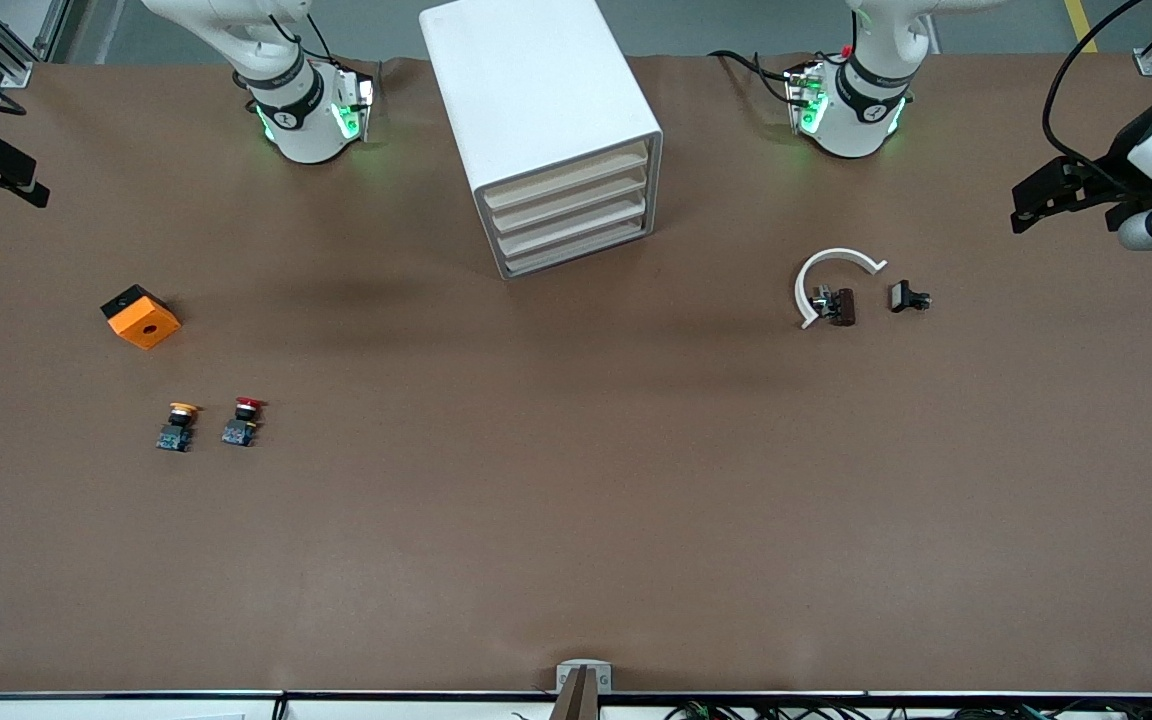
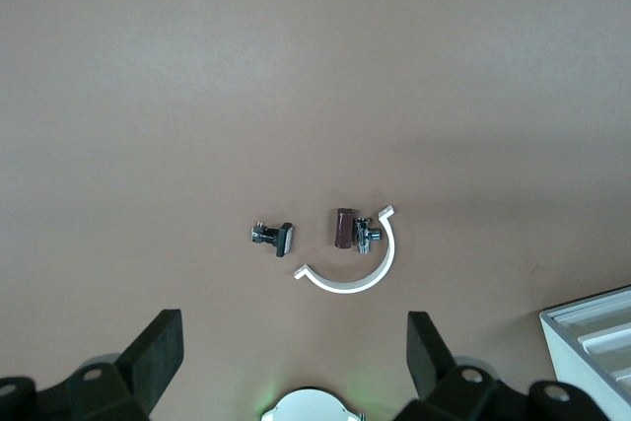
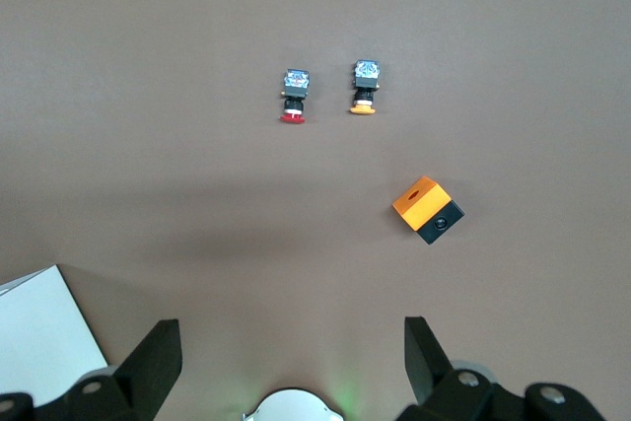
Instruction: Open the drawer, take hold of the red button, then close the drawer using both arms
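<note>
The white cabinet [image 1: 536, 90] stands at the middle of the table's robot edge; its four beige drawers are shut, the lowest drawer [image 1: 576, 258] too. The red-capped button [image 1: 244, 420] lies on the table toward the right arm's end; it also shows in the right wrist view [image 3: 294, 96]. My right gripper [image 3: 292, 334] is open and empty, high over the table at that end [image 1: 6, 170]. My left gripper [image 2: 294, 332] is open and empty, high over the left arm's end [image 1: 1036, 200].
An orange-capped button [image 1: 177, 425] lies beside the red one, and an orange cube with a hole [image 1: 141, 316] lies farther from the front camera. A white C-shaped ring [image 1: 826, 275], a brown part [image 1: 841, 305] and a small black part [image 1: 906, 297] lie toward the left arm's end.
</note>
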You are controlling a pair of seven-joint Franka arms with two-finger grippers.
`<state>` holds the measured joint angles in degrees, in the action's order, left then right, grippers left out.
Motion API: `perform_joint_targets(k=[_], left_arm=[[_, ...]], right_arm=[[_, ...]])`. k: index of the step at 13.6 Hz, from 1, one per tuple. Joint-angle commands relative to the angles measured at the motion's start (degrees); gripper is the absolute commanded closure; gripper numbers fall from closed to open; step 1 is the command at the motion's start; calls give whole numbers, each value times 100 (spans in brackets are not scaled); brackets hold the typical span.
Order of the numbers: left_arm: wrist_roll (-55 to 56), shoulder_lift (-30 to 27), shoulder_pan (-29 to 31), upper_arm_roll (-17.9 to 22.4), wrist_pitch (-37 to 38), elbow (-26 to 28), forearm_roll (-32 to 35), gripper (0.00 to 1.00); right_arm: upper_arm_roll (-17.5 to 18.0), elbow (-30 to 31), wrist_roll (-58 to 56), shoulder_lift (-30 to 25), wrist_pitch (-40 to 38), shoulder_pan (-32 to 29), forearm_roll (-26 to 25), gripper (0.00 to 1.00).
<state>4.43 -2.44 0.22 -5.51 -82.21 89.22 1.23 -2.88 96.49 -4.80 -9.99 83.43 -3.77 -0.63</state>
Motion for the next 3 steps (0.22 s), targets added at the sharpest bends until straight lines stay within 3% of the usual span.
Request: perform_joint_targets(k=[1,3], left_arm=[[-48,42,4,-3,20,-116,-8,0],[-13,33,13,-20,20,-116,-61,0]], right_arm=[[60,397,14,-363,200,-106,80,0],[68,266,6,-337,156,-115,89,0]])
